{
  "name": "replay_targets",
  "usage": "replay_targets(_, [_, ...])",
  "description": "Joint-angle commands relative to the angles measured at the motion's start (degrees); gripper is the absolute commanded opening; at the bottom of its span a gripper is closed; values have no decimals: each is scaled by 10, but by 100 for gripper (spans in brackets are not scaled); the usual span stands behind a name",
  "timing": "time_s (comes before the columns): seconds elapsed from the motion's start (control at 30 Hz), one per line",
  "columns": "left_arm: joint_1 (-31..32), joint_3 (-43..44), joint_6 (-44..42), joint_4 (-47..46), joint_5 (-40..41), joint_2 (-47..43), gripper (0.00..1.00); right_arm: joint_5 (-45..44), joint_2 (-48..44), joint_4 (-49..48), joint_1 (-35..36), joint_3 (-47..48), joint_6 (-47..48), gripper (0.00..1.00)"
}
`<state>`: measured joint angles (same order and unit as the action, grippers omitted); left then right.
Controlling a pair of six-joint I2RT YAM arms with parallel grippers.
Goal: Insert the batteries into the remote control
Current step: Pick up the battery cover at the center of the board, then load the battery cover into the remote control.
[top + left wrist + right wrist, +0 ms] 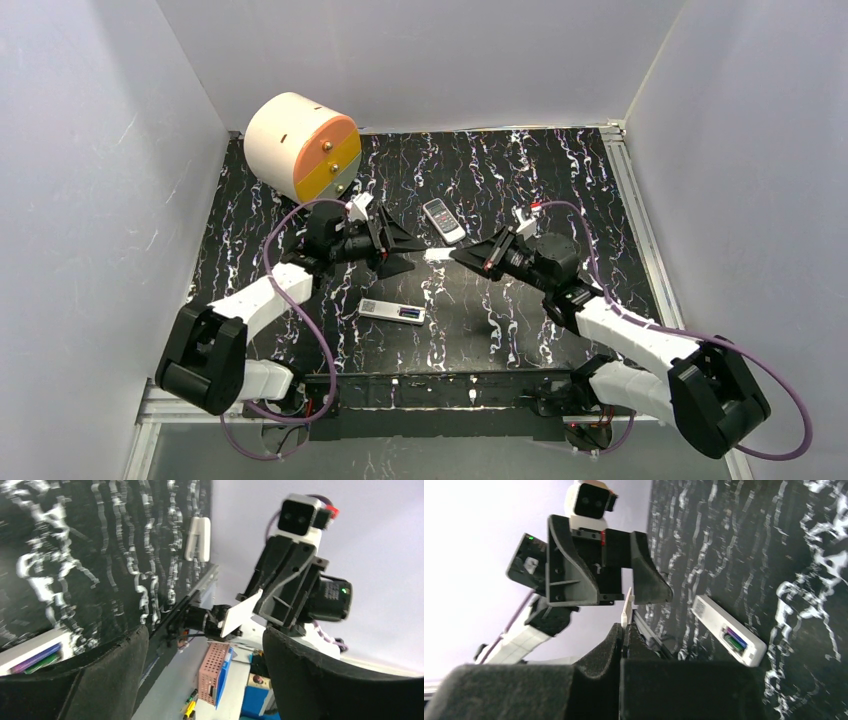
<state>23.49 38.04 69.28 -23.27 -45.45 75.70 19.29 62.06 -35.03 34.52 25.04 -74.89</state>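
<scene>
The white remote control [392,312] lies face down on the black marbled mat with its battery bay uncovered. Purple and green batteries [734,640] sit side by side in the bay, and they also show in the left wrist view as batteries [35,661]. Above the mat's middle, my right gripper [455,256] is shut on a thin white cover plate [437,255]; the right wrist view shows the plate [626,609] pinched edge-on between its jaws. My left gripper [414,252] faces it with its jaws wide open around the plate's far end, nothing gripped.
A second, grey remote [443,220] lies just beyond the grippers. A cream drum with an orange and yellow face [300,145] stands at the back left corner. White walls close in the mat; a metal rail [630,200] runs along its right edge.
</scene>
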Motion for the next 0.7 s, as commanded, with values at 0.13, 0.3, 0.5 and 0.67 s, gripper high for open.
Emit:
replay_targets(0.13, [-16,43,-299,443,262,-114,87,-118,6,122,112,-9,86,1])
replay_targets(0.3, [-19,18,-343,536,386,-177,91,-175,48,78,183,-27,78,1])
replay_targets(0.5, [-20,-39,-288,515,411,-195,90,-265,101,20,235,-33,38,1])
replay_targets(0.67, [-19,-93,-242,412,397,-188,84,-315,131,3,260,-21,17,1])
